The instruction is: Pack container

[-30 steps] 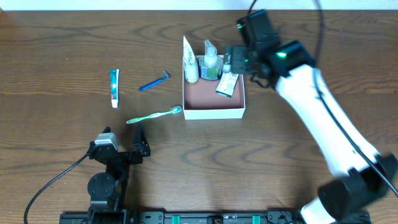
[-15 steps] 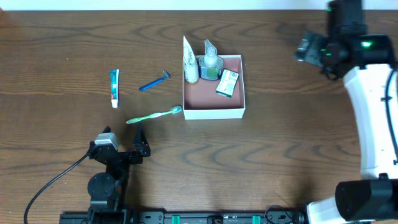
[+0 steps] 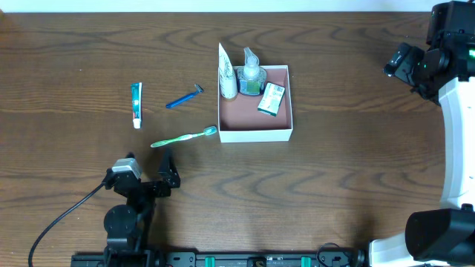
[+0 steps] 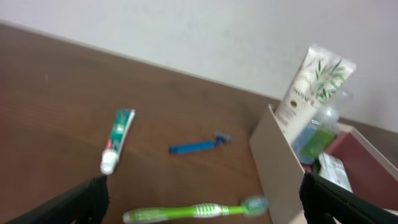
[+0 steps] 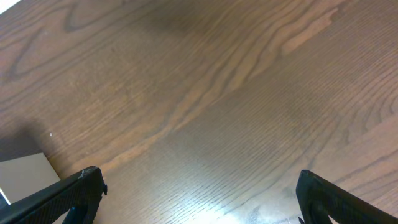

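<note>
The container [image 3: 252, 136], a white-walled box with a pinkish-brown inside, stands at the table's middle back. It holds a white tube [image 3: 226, 74], a clear bottle [image 3: 252, 70] and a green-and-white carton [image 3: 272, 99]. A green toothbrush [image 3: 184, 137], a blue razor [image 3: 184, 97] and a toothpaste tube [image 3: 136, 104] lie on the table to its left. My left gripper [image 3: 169, 169] is open and empty, just in front of the toothbrush [image 4: 193, 211]. My right gripper [image 3: 401, 63] is open and empty, far right of the container, over bare wood [image 5: 199, 180].
In the left wrist view the container's near wall [image 4: 280, 168] stands to the right, with the razor [image 4: 196, 147] and the toothpaste [image 4: 117, 140] beyond the toothbrush. A pale box corner [image 5: 22, 177] shows at the left edge of the right wrist view.
My right gripper has pulled away from above the container to the table's far right back. The carton stays in the container. The left arm has not moved.
</note>
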